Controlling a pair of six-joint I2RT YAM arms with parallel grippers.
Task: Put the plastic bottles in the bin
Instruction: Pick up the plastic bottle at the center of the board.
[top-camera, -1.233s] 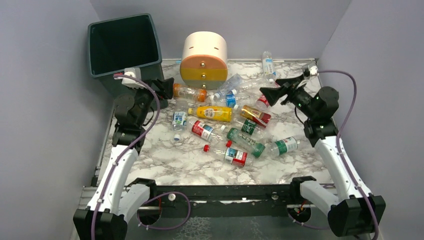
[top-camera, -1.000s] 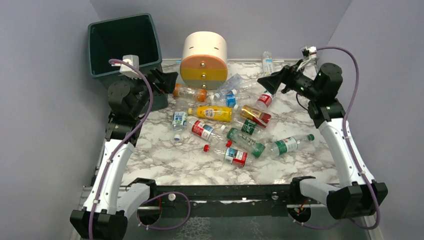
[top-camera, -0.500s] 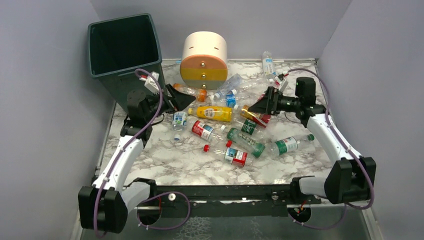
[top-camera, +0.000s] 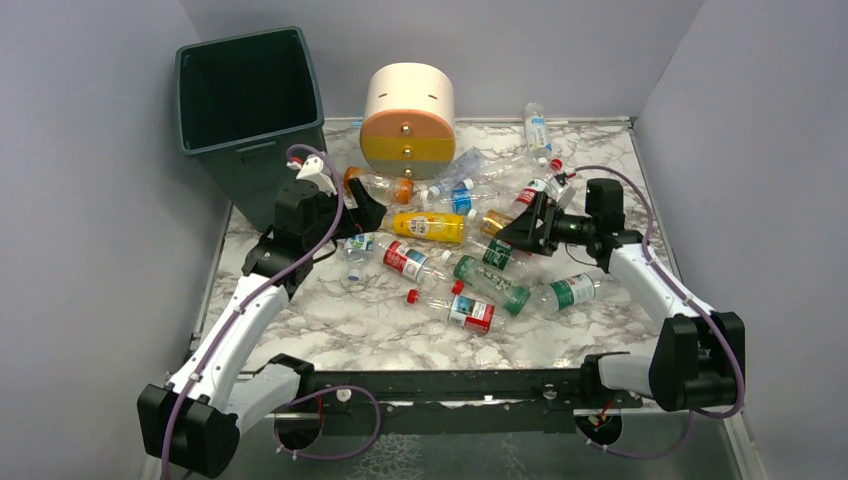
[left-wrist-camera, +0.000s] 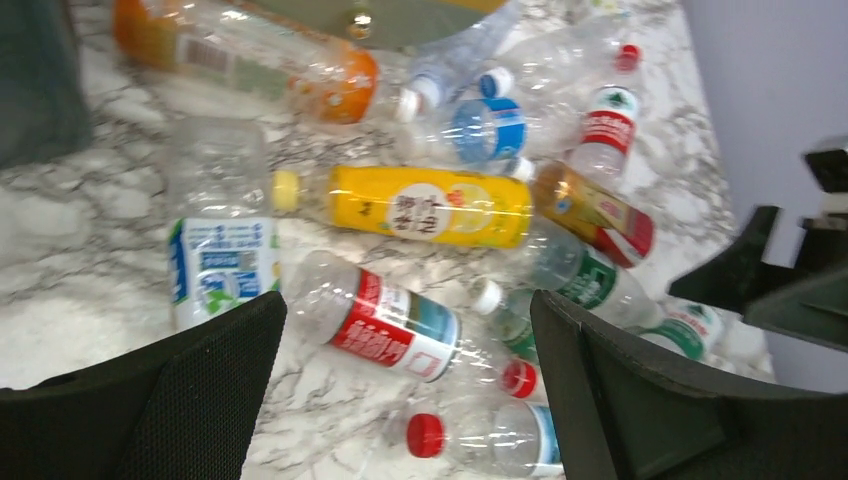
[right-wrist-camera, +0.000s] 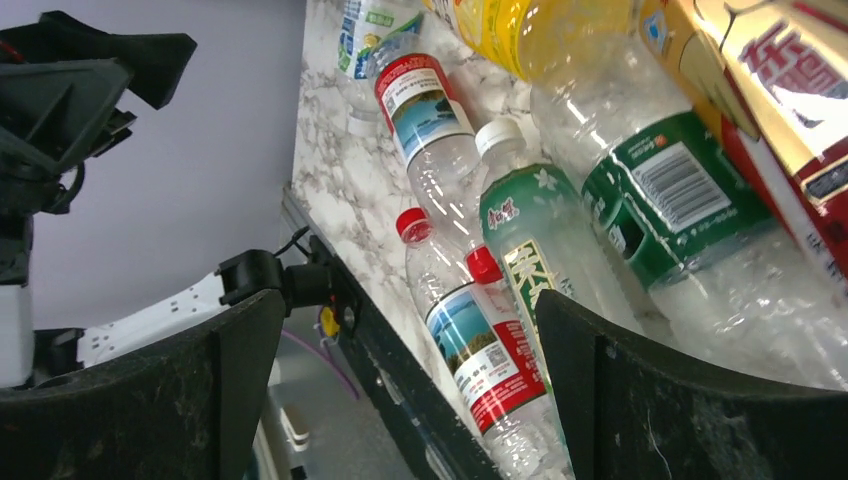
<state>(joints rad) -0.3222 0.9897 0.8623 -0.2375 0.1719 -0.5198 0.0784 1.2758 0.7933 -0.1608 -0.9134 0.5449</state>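
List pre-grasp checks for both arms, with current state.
1. Left gripper open: ok.
2. Right gripper open: ok.
3. Both grippers empty: ok, neither is closed on a bottle.
4. Bin upright, mouth unobstructed: ok.
5. Left target isolated: not ok. The red-label bottle lies below the open jaws, with neighbours close.
6. Right target isolated: not ok. The green-label bottle is packed against other bottles.
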